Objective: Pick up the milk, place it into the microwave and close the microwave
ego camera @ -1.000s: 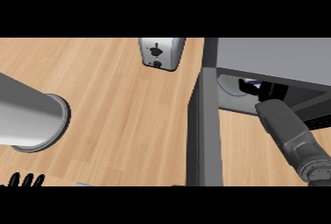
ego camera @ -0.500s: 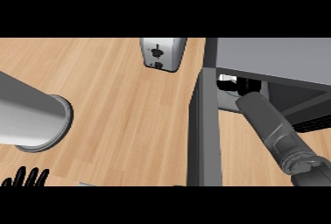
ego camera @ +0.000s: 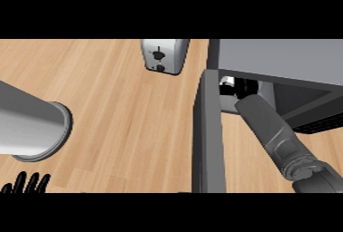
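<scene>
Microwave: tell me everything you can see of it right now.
The microwave is a grey box at the upper right of the wooden counter, its flat top facing the camera. Its door stands swung open, seen edge-on as a long grey slab reaching toward the view's lower edge. The right forearm reaches into the dark cavity, where the right robot hand shows beside something white.

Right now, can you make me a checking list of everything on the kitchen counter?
Surface: wooden counter, bare in the middle.
Job's things: microwave with its door open; something white, maybe the milk, just inside.
Clutter: toaster at the back; big grey cylinder standing upright at the left.
Hands: right hand reaches into the microwave, fingers hidden; left hand rests open at the bottom left.
Cables: nothing seen.
Surroundings: nothing seen.
</scene>
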Robot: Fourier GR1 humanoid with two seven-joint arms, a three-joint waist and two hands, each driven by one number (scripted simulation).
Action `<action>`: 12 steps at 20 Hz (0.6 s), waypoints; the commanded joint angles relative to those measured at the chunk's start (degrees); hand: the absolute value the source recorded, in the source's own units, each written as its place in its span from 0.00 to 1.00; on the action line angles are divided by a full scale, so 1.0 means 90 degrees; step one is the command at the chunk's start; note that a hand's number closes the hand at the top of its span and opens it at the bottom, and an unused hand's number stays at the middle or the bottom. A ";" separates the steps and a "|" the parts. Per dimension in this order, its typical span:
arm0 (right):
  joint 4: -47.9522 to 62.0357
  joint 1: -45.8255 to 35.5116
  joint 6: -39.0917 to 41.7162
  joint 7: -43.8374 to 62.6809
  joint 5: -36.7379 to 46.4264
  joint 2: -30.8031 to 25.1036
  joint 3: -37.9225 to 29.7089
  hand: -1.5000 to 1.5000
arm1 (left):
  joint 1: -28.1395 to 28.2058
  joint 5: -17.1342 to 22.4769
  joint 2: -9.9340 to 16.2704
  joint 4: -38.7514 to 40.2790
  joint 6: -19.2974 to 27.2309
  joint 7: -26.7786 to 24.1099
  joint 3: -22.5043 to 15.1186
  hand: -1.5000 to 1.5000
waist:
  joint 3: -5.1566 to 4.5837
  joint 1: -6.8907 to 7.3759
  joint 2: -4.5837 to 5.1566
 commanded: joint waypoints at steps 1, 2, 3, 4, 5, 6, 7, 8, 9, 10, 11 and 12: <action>-0.0354 -0.0012 0.0436 -0.0218 -0.0419 0.0322 -0.0410 0.00 | 0.0026 0.0113 0.0090 -0.0088 -0.0066 0.0032 0.0103 0.00 | 0.0023 -0.0032 -0.0050; -0.0366 -0.0013 0.0582 -0.0266 -0.0446 0.0337 -0.0443 0.00 | 0.0015 -0.0021 -0.0041 -0.0129 -0.0037 -0.0013 -0.0109 0.00 | 0.0018 -0.0097 -0.0081; -0.0504 0.0209 0.0635 -0.0532 -0.0601 0.0397 -0.0602 0.00 | 0.0003 0.0080 0.0017 -0.0100 -0.0023 0.0014 0.0048 0.00 | 0.0029 -0.0153 -0.0065; -0.0497 0.0138 0.0764 -0.0533 -0.0599 0.0513 -0.0603 0.00 | -0.0059 0.0021 0.0028 0.0028 -0.0020 0.0032 0.0036 0.00 | 0.0013 -0.0208 -0.0097; -0.0566 0.0408 0.0995 -0.0815 -0.0710 0.0316 -0.0722 0.00 | -0.0006 -0.0006 -0.0041 -0.0100 0.0053 -0.0026 0.0041 0.00 | 0.0024 -0.0280 -0.0107; -0.0578 0.0183 0.1314 -0.0693 -0.0785 0.0379 -0.0792 0.00 | 0.0176 0.0029 0.0049 -0.0120 -0.0082 0.0000 0.0013 0.00 | 0.0015 -0.0232 -0.0154; -0.0616 0.0540 0.1323 -0.1025 -0.0857 0.0482 -0.0867 0.00 | 0.0184 0.0026 0.0020 -0.0154 -0.0015 0.0012 0.0050 0.00 | 0.0016 -0.0335 -0.0167; -0.0637 0.0525 0.1601 -0.1059 -0.0948 0.0389 -0.0959 0.00 | 0.0220 0.0044 -0.0057 -0.0080 -0.0075 -0.0089 -0.0029 0.00 | 0.0009 -0.0349 -0.0183; -0.0702 0.0619 0.1700 -0.1232 -0.1045 0.0427 -0.1057 0.00 | 0.0235 0.0075 -0.0011 -0.0154 -0.0047 -0.0017 0.0036 0.00 | 0.0012 -0.0382 -0.0185; -0.0765 0.0625 0.1894 -0.1321 -0.1175 0.0423 -0.1184 0.00 | 0.0202 -0.0044 -0.0001 -0.0204 -0.0026 -0.0050 0.0012 0.00 | 0.0016 -0.0393 -0.0183; -0.0755 0.0702 0.2237 -0.1400 -0.1257 0.0306 -0.1261 0.00 | 0.0278 0.0038 -0.0002 -0.0277 0.0021 0.0032 0.0068 0.00 | 0.0014 -0.0433 -0.0197; -0.0748 0.0845 0.2174 -0.1601 -0.1271 0.0489 -0.1278 0.00 | 0.0179 -0.0101 -0.0047 -0.0003 -0.0061 -0.0112 -0.0039 0.00 | 0.0000 -0.0467 -0.0207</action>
